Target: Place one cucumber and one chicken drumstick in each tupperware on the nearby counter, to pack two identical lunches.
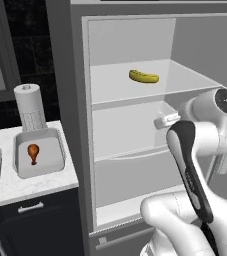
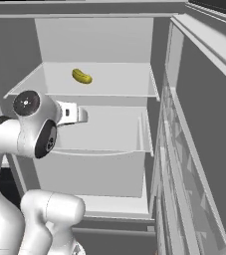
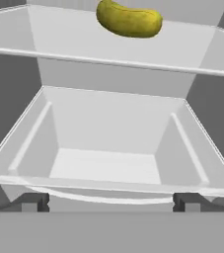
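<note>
Fridge [image 2: 104, 30] stood open ahead of the fingers [image 3: 34, 201], yellow-green cucumber [image 3: 129, 20] alone on the shelf [image 3: 108, 47] above them with bare room all around it, shelf edge barred the straight upward path, open drawer [image 3: 108, 143] lay directly beyond the tips, fridge door [image 2: 194, 149] walled the right side

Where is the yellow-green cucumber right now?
The yellow-green cucumber lies alone on the upper shelf of the open fridge, above the empty drawer, in the left base view.

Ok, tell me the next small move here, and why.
Probably raise the pincer toward the upper fridge shelf. The yellow-green cucumber lies there, above where the open pincer now points, and the nearer tupperware holds only a drumstick.
</note>
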Controlling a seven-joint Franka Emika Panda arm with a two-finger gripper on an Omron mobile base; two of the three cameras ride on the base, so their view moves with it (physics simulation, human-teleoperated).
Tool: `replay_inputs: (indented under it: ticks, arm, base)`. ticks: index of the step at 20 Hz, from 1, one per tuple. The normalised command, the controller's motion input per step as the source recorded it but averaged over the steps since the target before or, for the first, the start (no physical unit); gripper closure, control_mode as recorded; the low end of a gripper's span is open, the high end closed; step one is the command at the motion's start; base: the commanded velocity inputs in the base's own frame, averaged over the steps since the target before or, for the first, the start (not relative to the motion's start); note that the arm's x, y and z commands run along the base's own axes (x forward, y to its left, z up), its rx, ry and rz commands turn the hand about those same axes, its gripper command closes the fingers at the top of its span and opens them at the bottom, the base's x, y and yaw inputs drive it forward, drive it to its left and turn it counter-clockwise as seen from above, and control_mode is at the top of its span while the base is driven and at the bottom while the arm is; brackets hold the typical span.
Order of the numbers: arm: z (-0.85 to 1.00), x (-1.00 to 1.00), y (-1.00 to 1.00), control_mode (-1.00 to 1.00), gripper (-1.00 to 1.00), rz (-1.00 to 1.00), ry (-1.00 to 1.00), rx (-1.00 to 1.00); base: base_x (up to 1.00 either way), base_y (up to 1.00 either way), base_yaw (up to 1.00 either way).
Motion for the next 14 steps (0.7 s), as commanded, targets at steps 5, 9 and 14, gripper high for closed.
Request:
replay_inputs:
  ticks: [5, 9, 14]
  arm:
    - [0.99, 0.56, 0.00, -1.00, -1.00, 0.00, 0.17, 0.02]
    - [0.61, 0.60, 0.00, -1.00, -1.00, 0.00, 0.05, 0.03]
    - [0.22, 0.59, -0.10, -1.00, -1.00, 0.00, 0.06, 0.08]
  base:
    - [0.00, 0.00, 0.00]
    - [0.00, 0.00, 0.00]
    - [0.00, 0.00, 0.00]
